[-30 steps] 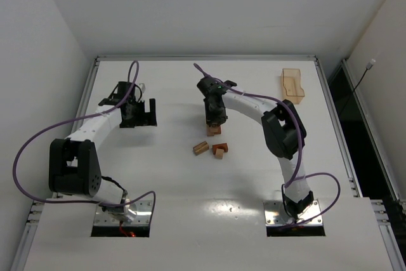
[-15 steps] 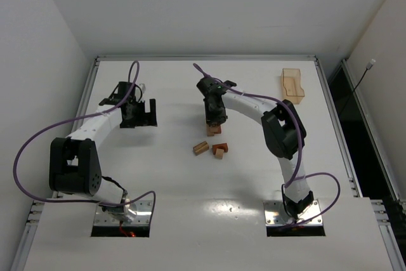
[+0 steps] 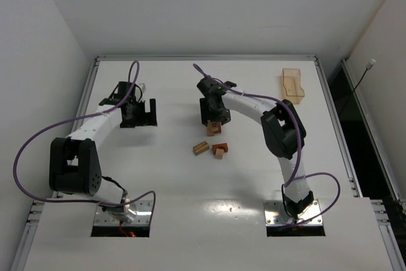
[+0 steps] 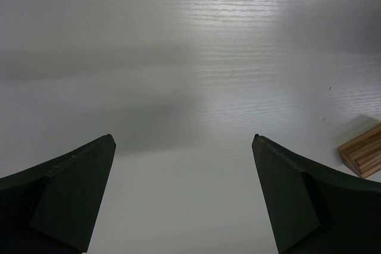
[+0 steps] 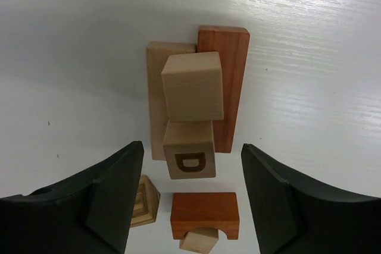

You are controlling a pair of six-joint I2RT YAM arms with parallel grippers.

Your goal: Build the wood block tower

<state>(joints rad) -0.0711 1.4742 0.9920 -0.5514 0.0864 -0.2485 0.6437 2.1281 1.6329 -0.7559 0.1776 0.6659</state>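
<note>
The tower [image 5: 196, 105] is so far a low pile on the worktop [image 3: 158, 176]. A tan bar [image 5: 155, 117] and a reddish-brown bar [image 5: 235, 87] lie flat side by side, touching, most likely to give a broad footing. A plain tan cube [image 5: 192, 86] sits over the seam between them, and a cube lettered D [image 5: 189, 157] stands at the tower's near end. From this steep wrist view I cannot tell whether the plain cube rests on the D cube or just behind it on the bars.

The right gripper [image 5: 190, 147] hangs directly above the tower with its jaws apart, one finger to either side of the pile, touching nothing and holding no block. That wide straddle suits a release or a line-up, since it keeps the fingers from knocking the cubes.

The loose pieces lie just on the arm-base side of the tower: a reddish-brown arch [image 5: 205, 212] with a small tan piece [image 5: 197, 241] at its opening, and a tan block [image 5: 144, 206] left of the arch, half hidden by a finger. With these not yet stacked, the build looks roughly half done.

The left gripper [image 3: 143, 113] waits well to the left of the tower, jaws apart and empty, clear of the working arm. A translucent tray [image 3: 292, 84] stands far to the right of the tower
</note>
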